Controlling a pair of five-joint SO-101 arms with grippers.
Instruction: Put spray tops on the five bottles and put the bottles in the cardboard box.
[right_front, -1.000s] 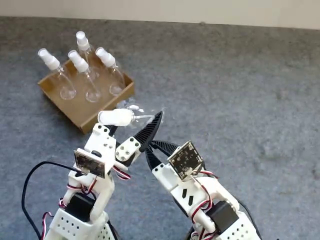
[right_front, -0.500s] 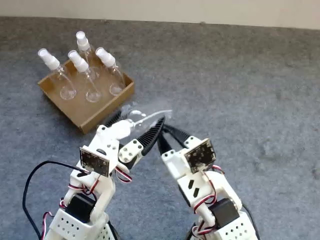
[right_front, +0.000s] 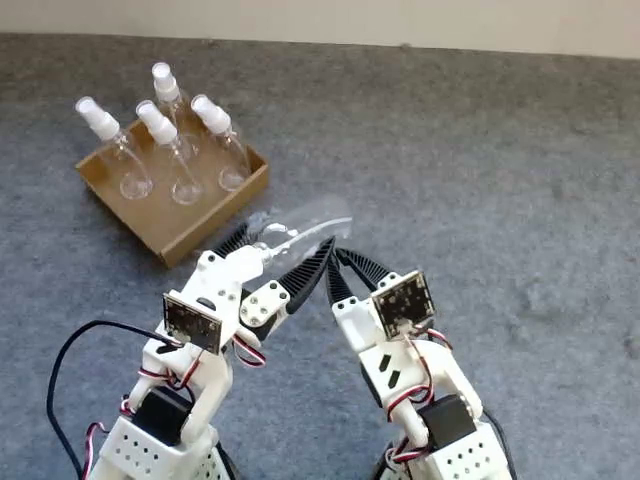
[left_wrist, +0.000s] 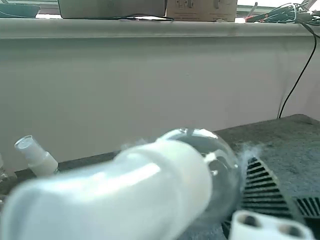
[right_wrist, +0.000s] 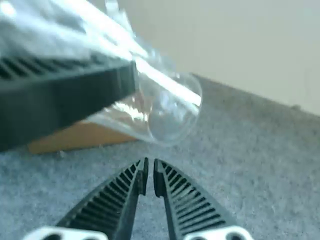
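**Clear bottle (right_front: 305, 220) hangs in left gripper (right_front: 272, 248) beside cardboard box (right_front: 195, 238)**

The left gripper is clamped around the white-topped bottle, which lies tilted above the grey carpet (right_front: 480, 180), just off the box's near corner. Inside the box stand four capped bottles (right_front: 165, 135). The right gripper (right_front: 338, 260), jaws almost touching, grips nothing just beside the bottle's base.
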